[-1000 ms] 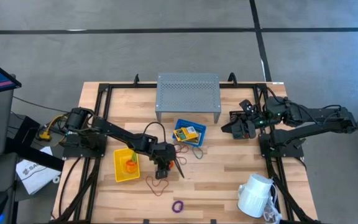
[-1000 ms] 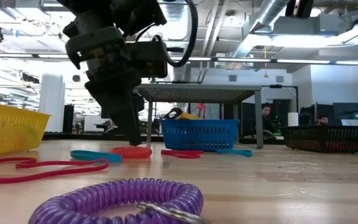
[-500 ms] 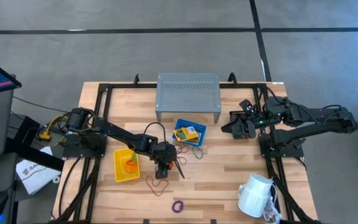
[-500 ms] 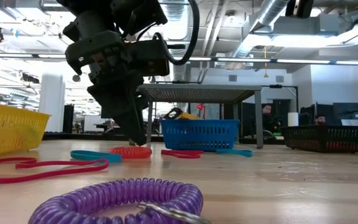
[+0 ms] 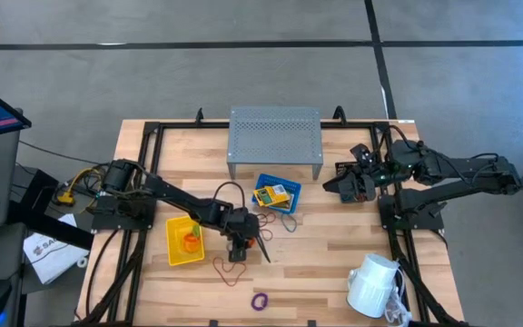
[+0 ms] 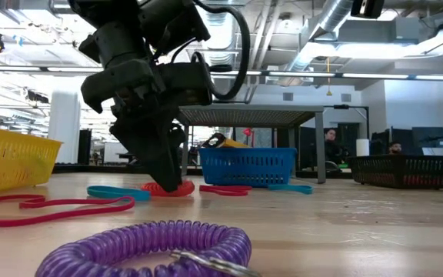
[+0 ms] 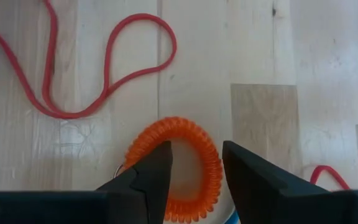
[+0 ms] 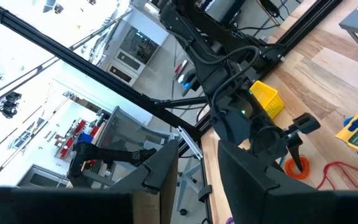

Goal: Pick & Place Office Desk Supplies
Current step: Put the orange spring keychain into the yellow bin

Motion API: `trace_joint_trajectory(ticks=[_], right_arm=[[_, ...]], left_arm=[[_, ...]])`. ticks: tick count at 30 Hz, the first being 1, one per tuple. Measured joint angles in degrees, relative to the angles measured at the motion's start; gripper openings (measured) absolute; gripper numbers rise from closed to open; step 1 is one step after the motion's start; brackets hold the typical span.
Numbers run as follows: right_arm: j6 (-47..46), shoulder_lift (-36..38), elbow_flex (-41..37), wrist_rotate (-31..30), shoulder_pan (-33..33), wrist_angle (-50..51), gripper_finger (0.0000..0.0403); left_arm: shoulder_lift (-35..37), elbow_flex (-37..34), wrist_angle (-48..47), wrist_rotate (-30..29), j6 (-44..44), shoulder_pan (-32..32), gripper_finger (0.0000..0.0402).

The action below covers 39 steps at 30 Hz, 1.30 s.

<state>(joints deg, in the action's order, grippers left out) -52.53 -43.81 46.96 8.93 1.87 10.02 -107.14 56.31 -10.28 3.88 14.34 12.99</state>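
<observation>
The left hand [image 5: 236,249] hangs low over the middle of the desk [image 5: 325,245], just off the yellow bin's [image 5: 183,241] side that faces the blue bin [image 5: 275,194], with its fingers [image 7: 151,177] spread and pointing down. In the left wrist view one finger stands inside the orange coil loop [image 7: 188,163] and the other just outside it, so they straddle one side of the ring without pinching it; the loop lies flat on the wood. A long red loop [image 7: 73,68] lies on the desk just beyond the orange one, and a purple coil loop [image 5: 260,301] rests farther from the yellow bin, toward the desk's front edge. The blue bin holds a yellow printed packet [image 5: 273,193] and sits beside the grey perforated riser [image 5: 274,134]. The right hand [image 5: 348,186] waits in the air well away from the yellow bin, past the blue bin, its fingers [image 8: 160,168] a little apart and holding nothing. A white mug [image 5: 373,284] lies near the desk's right front corner.
</observation>
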Motion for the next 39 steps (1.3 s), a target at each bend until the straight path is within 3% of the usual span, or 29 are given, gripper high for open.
trace_joint_trajectory(ticks=[3, 8, 10, 29, 35, 39], right_arm=[[0.0, 0.0, 0.0, 0.0, 0.0, 0.0, 0.0111], [0.0, 0.0, 0.0, 0.0, 0.0, -0.1, 0.0111], [0.0, 0.0, 0.0, 0.0, 0.0, -0.1, 0.0111], [0.0, 0.0, 0.0, 0.0, 0.0, -0.2, 0.0111], [0.0, 0.0, 0.0, 0.0, 0.0, -0.3, 0.0111], [0.5, 0.0, 0.0, 0.0, -0.5, -0.4, 0.0111]], left_arm=[[-0.1, 0.0, -0.5, -1.3, 1.2, 0.2, 0.0118], [-0.2, 0.0, -0.9, -2.0, 1.5, 0.1, 0.0031], [-0.2, -0.1, -0.9, -2.0, 2.7, 0.1, 0.0016], [10.3, -0.3, -3.6, -4.7, 5.6, 0.2, 0.0003], [18.4, -0.3, -10.8, -7.1, 7.8, 0.1, 0.0003], [26.6, -0.3, -20.9, -7.1, 11.8, 0.4, 0.0003]])
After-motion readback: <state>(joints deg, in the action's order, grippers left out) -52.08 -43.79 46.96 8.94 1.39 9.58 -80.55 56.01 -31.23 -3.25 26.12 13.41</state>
